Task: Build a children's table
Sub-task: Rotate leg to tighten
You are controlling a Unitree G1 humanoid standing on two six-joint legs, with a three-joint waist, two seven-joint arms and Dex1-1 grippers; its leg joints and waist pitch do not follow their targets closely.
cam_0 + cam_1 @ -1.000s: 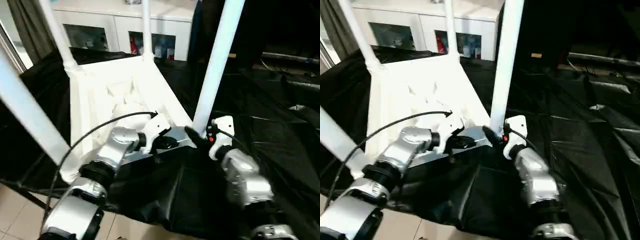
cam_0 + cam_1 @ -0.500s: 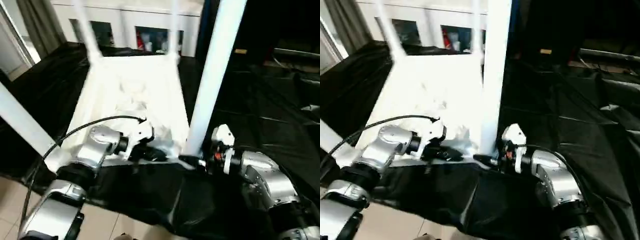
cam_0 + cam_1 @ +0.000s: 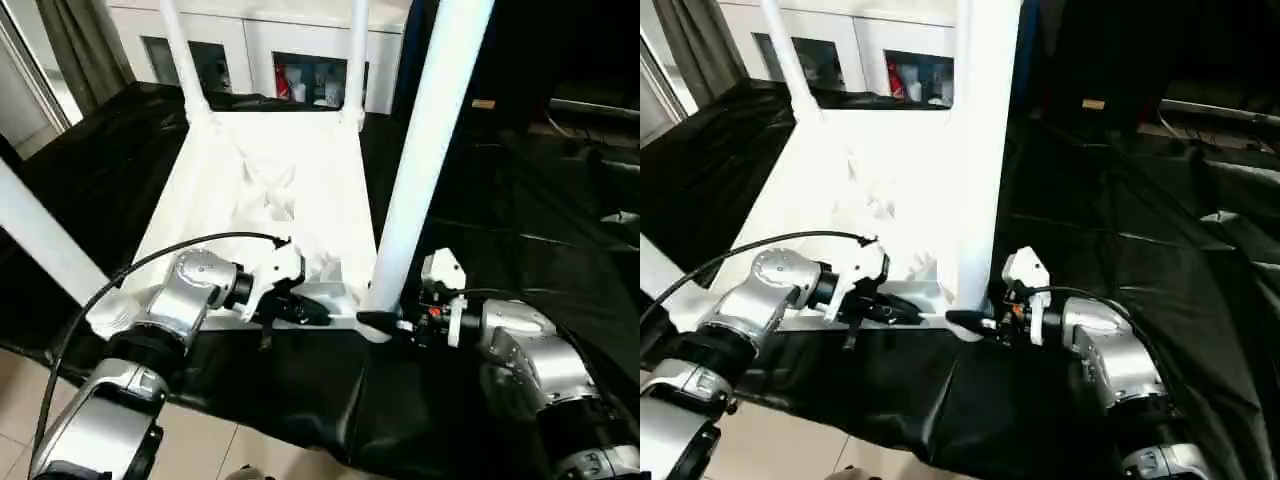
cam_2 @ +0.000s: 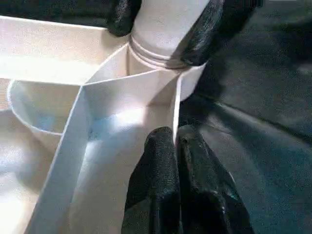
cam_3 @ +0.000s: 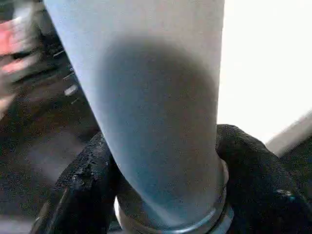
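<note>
One table top, white moulded plastic, rectangular, lay upside down on a black crinkled cloth, its ribbed underside facing up. Four legs stood in its round corner sockets: two far legs and, thin from this angle; one near left leg, slanting out of frame; one near right leg, a smooth tapered white tube with a ringed collar at its base (seen closely in the wrist views). Two grippers, each of two black textured fingers on a silver forearm. The left gripper had its fingertips pressed onto a thin upright wall at the top's near edge, pinching it. The right gripper clasped the near right leg just above its socket, one finger on either side. One white cabinet with glazed doors stood behind the cloth.
</note>
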